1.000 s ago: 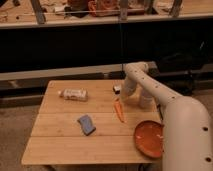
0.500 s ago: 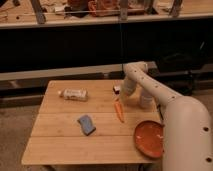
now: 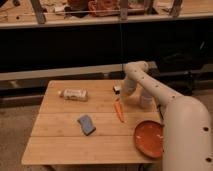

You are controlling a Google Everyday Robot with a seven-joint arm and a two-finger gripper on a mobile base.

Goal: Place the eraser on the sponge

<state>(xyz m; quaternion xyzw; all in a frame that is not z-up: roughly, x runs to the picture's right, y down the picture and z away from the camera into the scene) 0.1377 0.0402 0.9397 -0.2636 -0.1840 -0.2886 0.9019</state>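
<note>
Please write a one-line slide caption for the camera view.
The robot's hand is beside the eraser at the far edge of the table; the sponge lies apart.

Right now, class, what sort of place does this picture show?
Likely a robot lab or workshop: a wooden table holding test props such as a sponge and carrot, a cluttered bench behind, and a robot's gripper hanging over the table's far edge beside the eraser.
</note>
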